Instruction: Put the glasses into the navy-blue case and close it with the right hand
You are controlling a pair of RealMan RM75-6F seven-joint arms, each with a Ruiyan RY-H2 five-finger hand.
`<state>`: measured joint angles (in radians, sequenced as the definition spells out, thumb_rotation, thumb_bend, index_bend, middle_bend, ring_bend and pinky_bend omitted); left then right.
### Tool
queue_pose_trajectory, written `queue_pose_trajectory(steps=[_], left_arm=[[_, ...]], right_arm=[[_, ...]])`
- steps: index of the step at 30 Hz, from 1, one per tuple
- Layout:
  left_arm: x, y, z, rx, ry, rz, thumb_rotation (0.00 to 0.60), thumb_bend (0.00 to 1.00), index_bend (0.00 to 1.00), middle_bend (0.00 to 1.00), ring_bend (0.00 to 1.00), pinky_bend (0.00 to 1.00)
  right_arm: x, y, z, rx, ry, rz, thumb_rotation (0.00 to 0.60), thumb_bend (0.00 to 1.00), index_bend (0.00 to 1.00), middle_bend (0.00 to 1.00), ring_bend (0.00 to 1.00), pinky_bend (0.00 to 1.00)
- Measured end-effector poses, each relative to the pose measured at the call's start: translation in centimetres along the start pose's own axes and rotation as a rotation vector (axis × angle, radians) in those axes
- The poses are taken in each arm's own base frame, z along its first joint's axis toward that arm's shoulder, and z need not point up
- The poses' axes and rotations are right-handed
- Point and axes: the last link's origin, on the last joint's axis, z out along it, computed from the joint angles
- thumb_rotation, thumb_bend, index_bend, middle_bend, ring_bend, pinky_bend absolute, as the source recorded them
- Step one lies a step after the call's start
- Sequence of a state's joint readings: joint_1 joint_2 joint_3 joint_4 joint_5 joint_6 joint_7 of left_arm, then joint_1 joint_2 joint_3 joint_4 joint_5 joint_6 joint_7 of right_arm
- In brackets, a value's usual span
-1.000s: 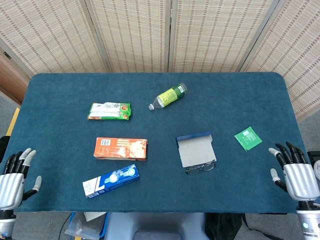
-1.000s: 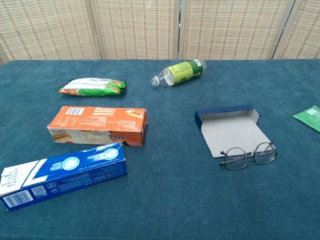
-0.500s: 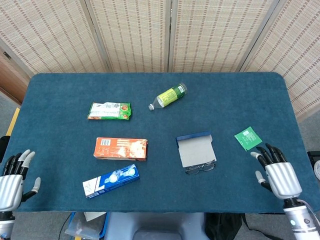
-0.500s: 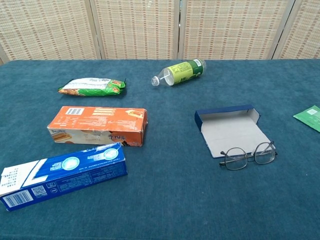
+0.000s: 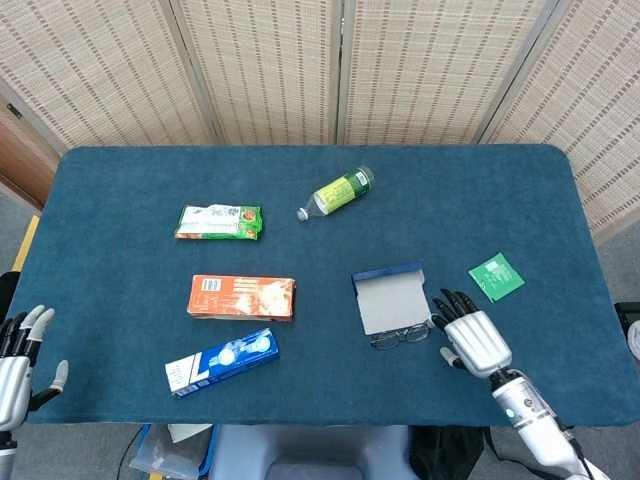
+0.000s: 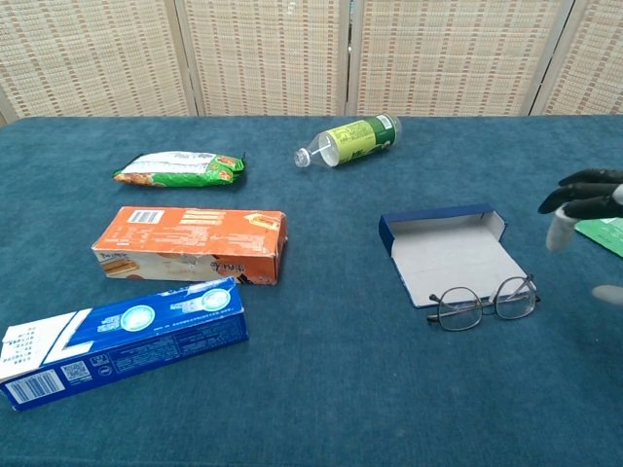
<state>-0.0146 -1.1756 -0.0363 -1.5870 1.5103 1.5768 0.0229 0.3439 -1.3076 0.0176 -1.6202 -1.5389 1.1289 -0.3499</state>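
The navy-blue case (image 5: 391, 298) (image 6: 450, 252) lies open and flat on the table, its pale grey lining up. The glasses (image 5: 401, 334) (image 6: 484, 303) rest against its near edge, lenses on the cloth. My right hand (image 5: 471, 338) (image 6: 584, 202) hovers just right of the glasses and case with fingers spread, holding nothing. My left hand (image 5: 17, 362) hangs off the table's front left corner, fingers apart and empty; the chest view does not show it.
A green packet (image 5: 496, 277) lies right of the case. A green bottle (image 5: 337, 192) lies on its side behind it. To the left are a green snack bag (image 5: 218, 221), an orange box (image 5: 242, 297) and a blue box (image 5: 221, 361).
My right hand has swept in from the table's front right corner toward the glasses and now shows in the chest view. My left hand has shifted slightly to the left.
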Motion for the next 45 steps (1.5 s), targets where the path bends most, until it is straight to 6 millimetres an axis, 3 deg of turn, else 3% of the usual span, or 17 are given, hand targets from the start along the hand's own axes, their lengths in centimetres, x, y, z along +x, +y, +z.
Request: queue_pose_trajectory(steps=[9,18,45], left_arm=[[0.0,-0.5,-0.4,0.016,0.000,-0.001,0.600,0.42,0.07,0.00,0.00,0.00],[-0.1,-0.7,-0.5,0.018,-0.001,-0.003,0.600,0.42,0.07,0.00,0.00,0.00],[-0.4,-1.1,-0.7,0.024,-0.008,-0.007,0.600,0.42,0.07,0.00,0.00,0.00]], right_arm=[[-2.0,-1.7,3.5,0.050,-0.050,-0.044,0.600,0.23,0.38,0.18,0.06,0.12],[-3.0,-2.6,5.4,0.065,-0.072,-0.050,0.600,0.23,0.38,0.18,0.06,0.12],[-4.5,-3.5,7.7,0.081,-0.089,-0.057,0.600,0.32,0.47,0.21,0.06,0.12]])
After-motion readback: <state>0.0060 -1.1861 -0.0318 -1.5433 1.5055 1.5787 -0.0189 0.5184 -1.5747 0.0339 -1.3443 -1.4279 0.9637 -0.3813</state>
